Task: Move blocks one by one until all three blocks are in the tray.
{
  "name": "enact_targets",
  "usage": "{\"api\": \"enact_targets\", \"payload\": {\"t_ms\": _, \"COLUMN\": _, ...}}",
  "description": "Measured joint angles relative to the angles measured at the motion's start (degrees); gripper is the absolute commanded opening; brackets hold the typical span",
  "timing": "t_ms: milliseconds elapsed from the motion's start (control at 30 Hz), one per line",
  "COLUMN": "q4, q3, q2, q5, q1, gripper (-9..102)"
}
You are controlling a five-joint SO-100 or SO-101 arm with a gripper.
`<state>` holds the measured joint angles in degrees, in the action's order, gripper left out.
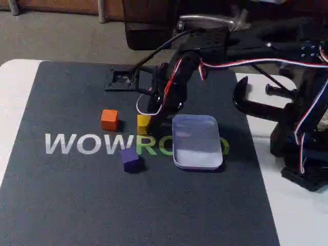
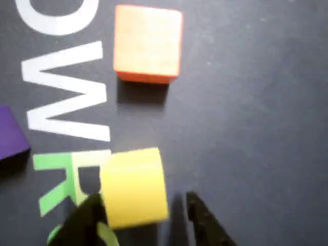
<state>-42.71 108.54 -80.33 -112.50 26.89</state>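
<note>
In the wrist view the yellow block [image 2: 133, 187] sits on the dark mat between my gripper's [image 2: 142, 197] two black fingers. The left finger touches it, while a narrow gap separates it from the right finger, so the gripper is open around it. The fixed view has the gripper [image 1: 152, 120] low over the yellow block [image 1: 143, 124], just left of the tray [image 1: 197, 165], which holds nothing. The orange block [image 1: 109, 119] [image 2: 147, 43] lies further left on the mat. The purple block [image 1: 131, 159] [image 2: 10, 136] rests nearer the mat's front.
A dark mat [image 1: 77, 205] with "WOWROBO" lettering covers the white table. The small black part [image 1: 122, 78] above the mat is the wrist camera's mount on my gripper. Clamps and the arm's base [image 1: 302, 138] stand at the right, beyond the tray.
</note>
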Motion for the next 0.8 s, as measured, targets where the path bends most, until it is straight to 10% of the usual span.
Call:
{"api": "enact_targets", "payload": {"t_ms": 567, "q4": 0.6, "q3": -1.7, "q2": 2.4, "q5": 0.3, "q1": -2.2, "gripper": -8}}
{"api": "enact_targets", "payload": {"t_ms": 800, "q4": -12.7, "q3": -1.5, "q2": -11.9, "q5": -5.2, "q1": -0.4, "gripper": -8}}
